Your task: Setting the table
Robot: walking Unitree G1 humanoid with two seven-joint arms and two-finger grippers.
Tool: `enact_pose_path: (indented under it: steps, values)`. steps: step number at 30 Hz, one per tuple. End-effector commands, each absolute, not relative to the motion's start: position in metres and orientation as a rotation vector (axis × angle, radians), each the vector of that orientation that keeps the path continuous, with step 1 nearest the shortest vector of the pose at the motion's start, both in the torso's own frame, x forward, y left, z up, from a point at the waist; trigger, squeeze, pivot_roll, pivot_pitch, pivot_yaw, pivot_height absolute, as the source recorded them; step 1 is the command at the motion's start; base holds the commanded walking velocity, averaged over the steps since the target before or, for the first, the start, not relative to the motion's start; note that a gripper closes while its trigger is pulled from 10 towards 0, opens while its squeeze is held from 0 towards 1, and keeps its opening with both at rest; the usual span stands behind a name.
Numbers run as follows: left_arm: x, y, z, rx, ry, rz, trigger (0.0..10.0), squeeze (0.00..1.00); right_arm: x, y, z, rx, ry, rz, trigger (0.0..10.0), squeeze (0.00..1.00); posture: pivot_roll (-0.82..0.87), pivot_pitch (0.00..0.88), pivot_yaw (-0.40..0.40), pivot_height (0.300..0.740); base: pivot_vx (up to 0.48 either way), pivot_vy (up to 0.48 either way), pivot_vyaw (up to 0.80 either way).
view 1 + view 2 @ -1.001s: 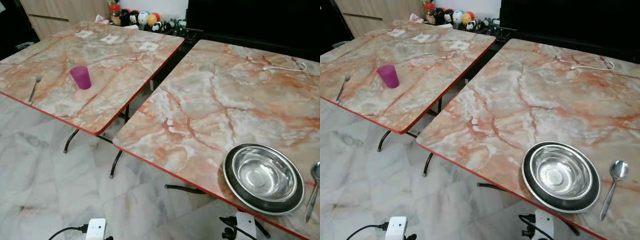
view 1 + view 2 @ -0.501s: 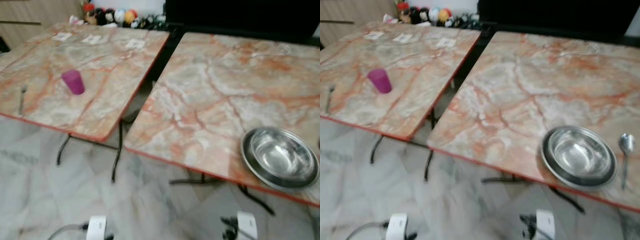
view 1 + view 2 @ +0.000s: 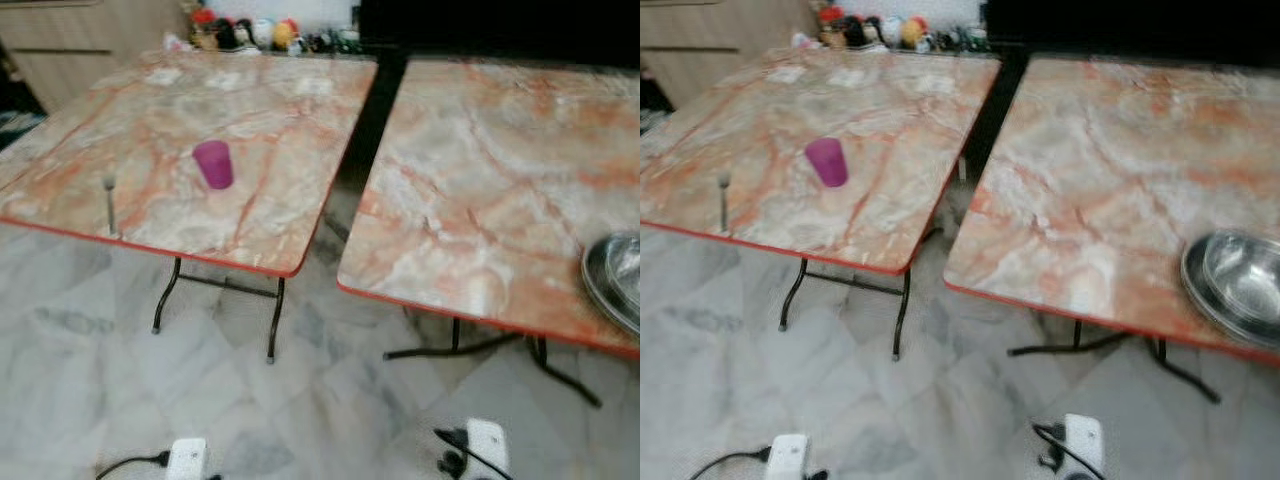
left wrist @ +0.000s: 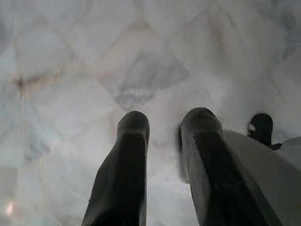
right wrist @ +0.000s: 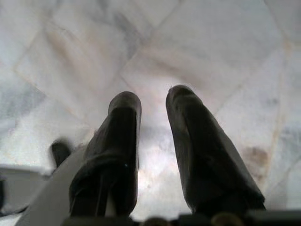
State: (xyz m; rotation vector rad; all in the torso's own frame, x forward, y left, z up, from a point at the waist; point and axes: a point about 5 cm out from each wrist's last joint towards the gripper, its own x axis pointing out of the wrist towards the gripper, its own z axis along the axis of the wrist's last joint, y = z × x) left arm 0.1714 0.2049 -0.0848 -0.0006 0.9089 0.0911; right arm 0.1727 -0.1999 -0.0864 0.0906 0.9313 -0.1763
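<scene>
Two marble-patterned tables stand side by side on a pale marble floor [image 3: 80, 330]: the left table [image 3: 260, 130] at ten o'clock, the right table [image 3: 480, 200] at two o'clock. A steel bowl [image 3: 1240, 285] sits at the right table's front edge. On the left table, a purple cup [image 3: 213, 164] stands upright, with a fork [image 3: 110, 200] well apart at its eight o'clock. The left gripper [image 4: 162, 127] and right gripper [image 5: 153, 101] hang over the floor, fingers slightly spread, pinching nothing.
</scene>
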Motion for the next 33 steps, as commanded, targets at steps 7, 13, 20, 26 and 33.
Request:
enact_pose_path:
  steps: [7,13,20,26,33]
  values:
    - [0.1704,0.2107,-0.0843,0.012,0.913,0.1,10.0,0.0,0.1739,-0.1955,-0.0864,0.106,0.924,-0.172,10.0,0.0,-0.12,0.089,0.031,0.74,0.0,0.48,-0.46]
    - [0.1704,0.2107,-0.0843,0.016,0.914,0.094,10.0,0.0,0.1742,-0.1954,-0.0862,0.107,0.918,-0.168,10.0,0.0,-0.12,0.09,0.033,0.74,0.0,0.48,0.0]
    - [0.1706,0.2113,-0.0841,0.017,0.912,0.094,10.0,0.0,0.1746,-0.1946,-0.0861,0.107,0.917,-0.161,10.0,0.0,-0.12,0.091,0.035,0.74,0.0,0.48,0.0]
    - [0.1707,0.2116,-0.084,0.017,0.911,0.094,10.0,0.0,0.1747,-0.1944,-0.086,0.105,0.916,-0.158,10.0,0.0,-0.12,0.091,0.035,0.74,0.0,0.48,0.0]
    - [0.1706,0.2115,-0.084,0.017,0.912,0.093,10.0,0.0,0.1747,-0.1944,-0.086,0.102,0.917,-0.155,10.0,0.0,-0.12,0.091,0.035,0.74,0.0,0.48,0.0]
